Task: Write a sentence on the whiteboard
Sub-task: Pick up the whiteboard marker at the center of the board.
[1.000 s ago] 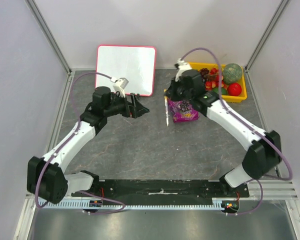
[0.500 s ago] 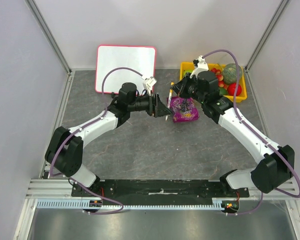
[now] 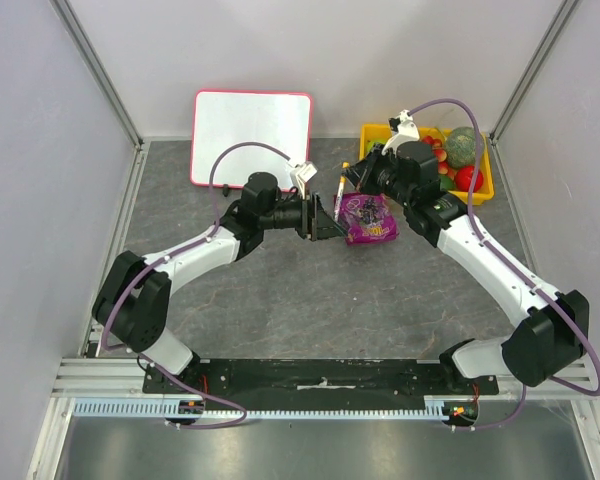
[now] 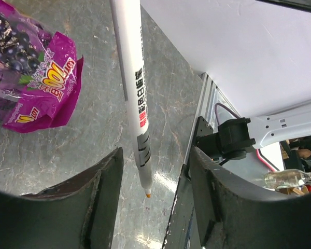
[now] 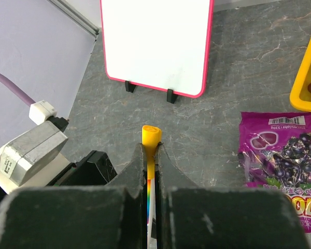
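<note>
One marker (image 4: pixel 135 88): right tool (image 5: pixel 151 148) clamps it; left-wrist view alone shows left tool (image 4: pixel 155 154) parted.

Pink-framed white whiteboard (image 3: pixel 252 135), purple snack bag (image 3: pixel 370 222), yellow tray (image 3: pixel 480 194), grey marbled table (image 3: pixel 300 300), orange-tipped white marker (image 4: pixel 135 98)

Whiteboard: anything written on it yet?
No, the whiteboard shows a blank white face inside its pink frame in the right wrist view.

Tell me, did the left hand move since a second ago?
Yes. The left hand moved right, from below the whiteboard toward the purple snack bag.
</note>
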{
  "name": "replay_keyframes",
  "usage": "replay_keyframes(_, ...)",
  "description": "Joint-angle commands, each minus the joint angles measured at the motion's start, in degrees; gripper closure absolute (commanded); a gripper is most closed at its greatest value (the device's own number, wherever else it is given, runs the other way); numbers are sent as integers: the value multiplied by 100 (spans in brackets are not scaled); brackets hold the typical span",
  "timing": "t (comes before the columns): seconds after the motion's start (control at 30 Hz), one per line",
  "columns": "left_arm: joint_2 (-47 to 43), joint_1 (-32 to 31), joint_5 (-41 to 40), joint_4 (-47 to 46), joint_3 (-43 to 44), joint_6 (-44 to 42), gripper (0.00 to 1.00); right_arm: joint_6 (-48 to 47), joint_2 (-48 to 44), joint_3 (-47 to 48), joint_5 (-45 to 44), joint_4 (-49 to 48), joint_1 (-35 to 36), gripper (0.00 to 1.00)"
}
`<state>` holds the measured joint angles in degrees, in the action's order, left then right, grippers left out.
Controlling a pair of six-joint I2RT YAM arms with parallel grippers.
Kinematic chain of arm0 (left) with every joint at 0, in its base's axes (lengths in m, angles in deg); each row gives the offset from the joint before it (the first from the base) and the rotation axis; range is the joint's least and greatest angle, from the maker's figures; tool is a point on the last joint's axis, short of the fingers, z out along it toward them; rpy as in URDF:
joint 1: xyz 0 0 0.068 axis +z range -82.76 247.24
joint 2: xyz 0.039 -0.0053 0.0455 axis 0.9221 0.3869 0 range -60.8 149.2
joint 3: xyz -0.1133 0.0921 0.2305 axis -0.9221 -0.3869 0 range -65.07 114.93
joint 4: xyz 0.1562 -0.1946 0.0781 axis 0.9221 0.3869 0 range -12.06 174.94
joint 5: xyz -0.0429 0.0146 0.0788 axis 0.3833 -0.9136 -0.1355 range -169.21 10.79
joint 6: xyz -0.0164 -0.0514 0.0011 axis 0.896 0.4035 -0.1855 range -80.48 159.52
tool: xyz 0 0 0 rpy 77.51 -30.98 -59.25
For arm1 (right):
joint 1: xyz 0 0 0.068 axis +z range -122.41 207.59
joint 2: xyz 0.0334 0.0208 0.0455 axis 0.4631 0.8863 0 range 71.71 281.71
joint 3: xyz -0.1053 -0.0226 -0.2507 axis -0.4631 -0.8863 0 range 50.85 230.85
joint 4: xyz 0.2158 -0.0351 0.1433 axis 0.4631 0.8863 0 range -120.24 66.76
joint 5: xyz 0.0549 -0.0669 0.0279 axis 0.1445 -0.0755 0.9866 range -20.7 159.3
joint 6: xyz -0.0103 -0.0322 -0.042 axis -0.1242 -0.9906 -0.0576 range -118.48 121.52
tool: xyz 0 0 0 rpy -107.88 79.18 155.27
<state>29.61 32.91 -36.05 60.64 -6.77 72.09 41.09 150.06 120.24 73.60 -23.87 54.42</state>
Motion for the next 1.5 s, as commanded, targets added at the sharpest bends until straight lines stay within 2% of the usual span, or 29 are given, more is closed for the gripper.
replay_keyframes(0.0, 47, -48, 17, -248, -38, 161, 45, 77, -206, -13, -16, -277, -20, 100)
replay_keyframes(0.13, -6, -48, -201, -134, -56, 214, 90, 86, -276, -57, -25, -277, -29, 100)
replay_keyframes(0.17, -32, -48, -298, -72, -65, 223, 98, 77, -293, -74, -8, -294, -20, 98)
replay_keyframes(0.2, -67, -48, -343, -37, -73, 223, 98, 51, -302, -74, 36, -312, -20, 91)
replay_keyframes(0.27, -181, -48, -439, 86, -56, 170, 98, -37, -302, -57, 176, -312, -29, 68)
replay_keyframes(0.37, -383, -39, -580, 480, 75, -110, 98, -221, -372, -57, 378, -277, -81, 21)
replay_keyframes(0.4, -453, -30, -659, 682, 154, -224, 98, -291, -416, -65, 457, -268, -107, 9)
replay_keyframes(0.43, -550, -22, -738, 919, 216, -391, 98, -388, -478, -74, 510, -268, -134, 2)
replay_keyframes(0.6, -1033, 14, -1239, 2307, 567, -1191, 98, -784, -671, 110, 1221, -154, -336, 2)
replay_keyframes(0.77, -1429, 22, -1494, 3354, 893, -1982, 98, -899, -496, 339, 2740, -40, -380, 2)
replay_keyframes(1.0, -1965, 14, -1495, 3901, 937, -2528, 98, -584, -329, 164, 4481, -556, -380, 3)
replay_keyframes(1.07, -2027, 14, -1346, 3945, 937, -2668, 98, -355, -285, 32, 4868, -906, -371, 6)
replay_keyframes(1.2, -2063, 14, -889, 3971, 928, -2809, 98, 41, -153, -136, 5212, -1339, -354, 19)
replay_keyframes(1.47, -2133, 14, -563, 3936, 902, -2827, 98, 95, 137, -215, 5353, -1340, -222, 35)
